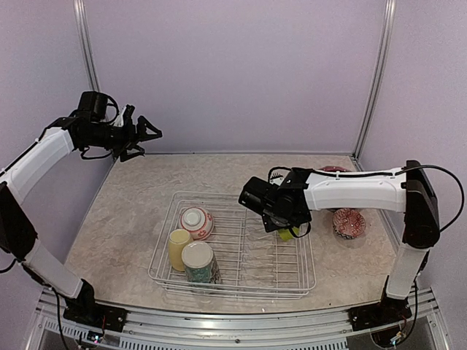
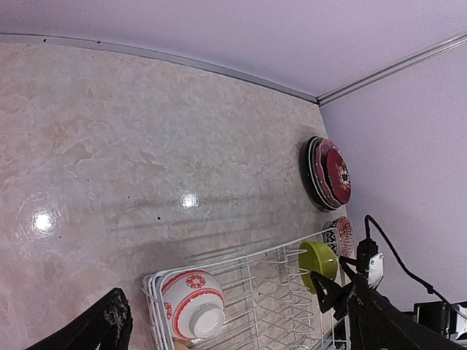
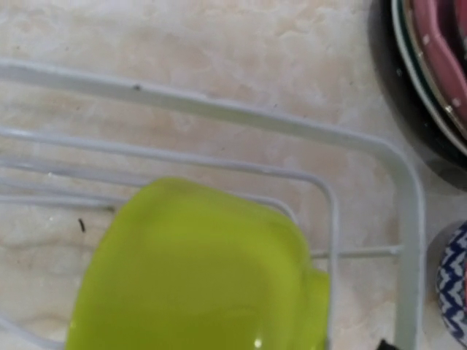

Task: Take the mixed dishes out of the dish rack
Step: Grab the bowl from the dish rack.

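Note:
The wire dish rack [image 1: 162, 240] [image 2: 241, 259] [image 3: 408, 219] holds a red-patterned bowl [image 1: 195, 222] [image 2: 191, 302], a pale yellow mug [image 1: 177, 248] and a tall floral cup [image 1: 200, 262], both standing upside down. A lime-green bowl [image 1: 286, 233] [image 2: 318, 259] [image 3: 197, 270] stands on edge at the rack's far right corner. My right gripper [image 1: 283, 227] is down on it and closing on its rim; the bowl fills the right wrist view and hides the fingers. My left gripper [image 1: 146, 133] [image 2: 222, 302] hangs open and empty, high above the table's far left.
A stack of plates [image 1: 334, 170] [image 2: 328, 173] [image 3: 430, 80] lies on the table past the rack's right end. A patterned small bowl [image 1: 349, 223] [image 2: 341, 235] [image 3: 452, 284] sits near it. Walls close off the back and both sides.

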You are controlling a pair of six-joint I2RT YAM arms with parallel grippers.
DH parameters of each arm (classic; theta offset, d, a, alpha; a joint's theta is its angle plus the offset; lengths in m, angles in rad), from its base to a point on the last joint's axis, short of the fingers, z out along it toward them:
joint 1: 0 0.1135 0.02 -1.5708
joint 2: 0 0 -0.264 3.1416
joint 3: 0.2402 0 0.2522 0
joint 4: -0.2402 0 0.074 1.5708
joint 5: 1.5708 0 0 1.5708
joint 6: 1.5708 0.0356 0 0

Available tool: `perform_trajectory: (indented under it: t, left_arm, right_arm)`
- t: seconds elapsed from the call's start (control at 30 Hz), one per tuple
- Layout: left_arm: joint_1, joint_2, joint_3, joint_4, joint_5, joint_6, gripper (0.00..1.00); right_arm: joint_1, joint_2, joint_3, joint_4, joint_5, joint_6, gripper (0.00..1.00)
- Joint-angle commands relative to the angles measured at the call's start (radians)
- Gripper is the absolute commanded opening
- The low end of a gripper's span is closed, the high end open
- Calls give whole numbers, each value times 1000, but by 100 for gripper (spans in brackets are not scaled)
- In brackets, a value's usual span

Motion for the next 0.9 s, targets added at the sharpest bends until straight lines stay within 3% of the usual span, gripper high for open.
perform_trajectory:
  t: [0.0,0.23,0.37,0.47,0.87]
  left_arm:
    - [-10,17,26,-20,14,-4,99]
    - [-11,22,27,-19,23,-8,99]
    - [-12,26,26,-19,23,-9,99]
    - [-15,26,26,-19,28,-11,99]
    - [-26,29,29,-22,30,-9,99]
  right_arm:
    - [1,-35,-6,-75,54,25,80]
    - [1,-29,11,-132,71,33,72]
    - [1,-19,25,-156,80,35,61]
    - [1,-12,23,-148,78,29,60]
    - [-13,49,47,-85,55,106,36]
